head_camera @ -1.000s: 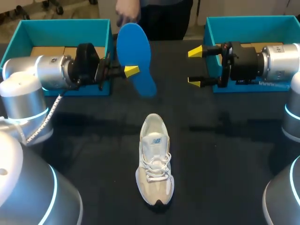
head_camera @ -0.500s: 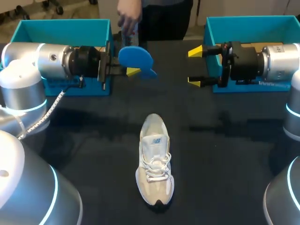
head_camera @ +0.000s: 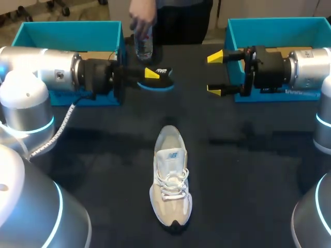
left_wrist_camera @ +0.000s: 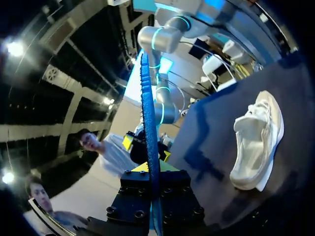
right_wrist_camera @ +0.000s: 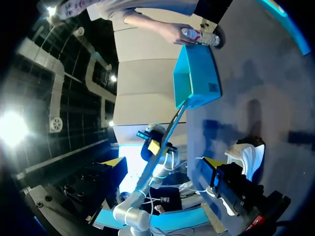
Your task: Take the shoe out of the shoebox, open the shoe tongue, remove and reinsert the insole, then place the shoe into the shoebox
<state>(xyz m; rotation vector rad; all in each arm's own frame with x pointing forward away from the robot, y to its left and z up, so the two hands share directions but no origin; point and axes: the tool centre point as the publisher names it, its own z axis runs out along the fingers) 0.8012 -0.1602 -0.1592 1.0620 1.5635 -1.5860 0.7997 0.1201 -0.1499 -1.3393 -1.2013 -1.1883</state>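
Tabletop (head_camera: 258, 170) shoe (head_camera: 170, 181) lies well apart from left hand (head_camera: 150, 78) clamping insole (head_camera: 164, 77).

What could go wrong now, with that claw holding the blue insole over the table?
1. The left claw pinches the thin insole with most of it sticking out, so it could twist or slip.
2. A person's hand holds a water bottle just beyond that claw; a swing might hit it.
3. The shoe lies loose mid-table, the right claw open and away, so pushing the insole in might shove it.
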